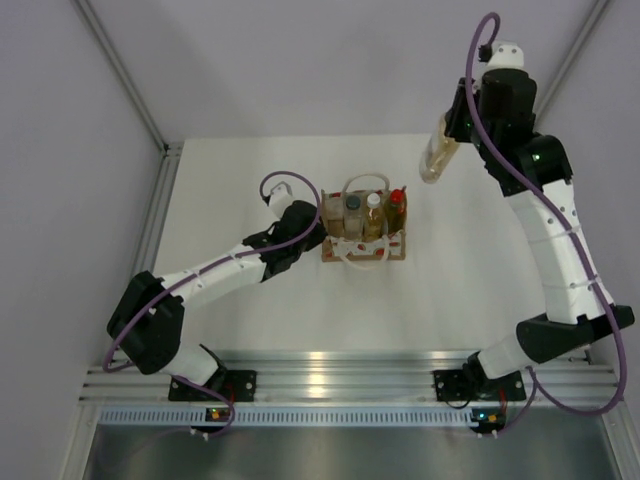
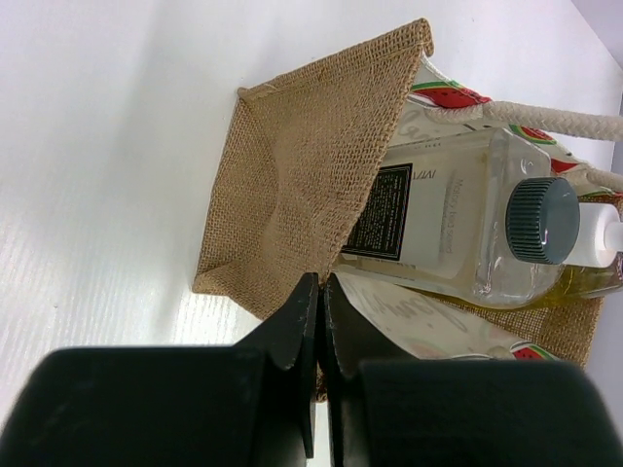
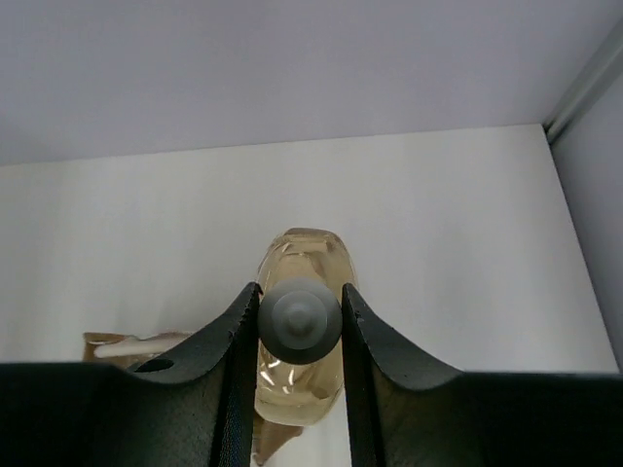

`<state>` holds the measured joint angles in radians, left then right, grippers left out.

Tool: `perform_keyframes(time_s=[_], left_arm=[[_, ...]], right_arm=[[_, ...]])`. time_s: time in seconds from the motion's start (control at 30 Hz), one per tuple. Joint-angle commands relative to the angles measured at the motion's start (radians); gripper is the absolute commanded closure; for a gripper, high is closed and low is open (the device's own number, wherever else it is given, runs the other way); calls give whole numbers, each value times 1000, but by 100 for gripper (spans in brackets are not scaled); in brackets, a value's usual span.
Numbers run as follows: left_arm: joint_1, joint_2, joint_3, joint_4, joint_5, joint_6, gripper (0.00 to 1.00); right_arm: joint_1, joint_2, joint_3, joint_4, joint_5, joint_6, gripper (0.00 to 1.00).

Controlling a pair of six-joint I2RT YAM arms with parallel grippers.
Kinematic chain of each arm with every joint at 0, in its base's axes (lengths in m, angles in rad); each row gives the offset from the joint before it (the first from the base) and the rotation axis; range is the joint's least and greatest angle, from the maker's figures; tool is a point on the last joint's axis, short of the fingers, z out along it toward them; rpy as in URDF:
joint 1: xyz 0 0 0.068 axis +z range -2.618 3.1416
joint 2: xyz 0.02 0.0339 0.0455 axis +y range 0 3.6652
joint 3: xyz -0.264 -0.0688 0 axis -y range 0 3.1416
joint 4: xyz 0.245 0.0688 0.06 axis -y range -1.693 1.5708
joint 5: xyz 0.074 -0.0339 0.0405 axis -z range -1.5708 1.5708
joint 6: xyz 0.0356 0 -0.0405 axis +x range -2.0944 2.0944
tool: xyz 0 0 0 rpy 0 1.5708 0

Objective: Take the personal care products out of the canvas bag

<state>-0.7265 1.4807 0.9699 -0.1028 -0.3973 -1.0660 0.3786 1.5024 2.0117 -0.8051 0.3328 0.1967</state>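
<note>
Though hidden overhead, grey bottle cap (image 3: 301,321) tight in right hand (image 3: 300,297)

Bright, even overhead light; soft shadows.

Your counter (image 1: 300,320) is a plain white matte top, closed in by pale walls on the left, the far side and the right. A ribbed metal rail (image 1: 350,375) runs along its near edge, and a narrower metal strip (image 1: 160,215) follows its left edge. Directly on the white surface stands the canvas bag (image 2: 311,165), about midway across and a little toward the far side, well apart from the walls and the rail. It sits on its base with the mouth facing up. Its white rope handles (image 2: 555,119) loop out on the near and far sides; you cannot tell whether they touch the counter.
</note>
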Motion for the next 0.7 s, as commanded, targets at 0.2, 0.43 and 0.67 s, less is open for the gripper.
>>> perform_keyframes(time_s=[0.2, 0.43, 0.67], left_arm=[[1, -26, 1, -60, 51, 50, 100], [1, -31, 10, -58, 75, 78, 100], [1, -22, 16, -58, 103, 89, 100]], right_arm=[[-176, -171, -452, 447, -170, -85, 100], [-233, -208, -725, 652, -261, -140, 100], [-233, -241, -904, 692, -244, -126, 100]])
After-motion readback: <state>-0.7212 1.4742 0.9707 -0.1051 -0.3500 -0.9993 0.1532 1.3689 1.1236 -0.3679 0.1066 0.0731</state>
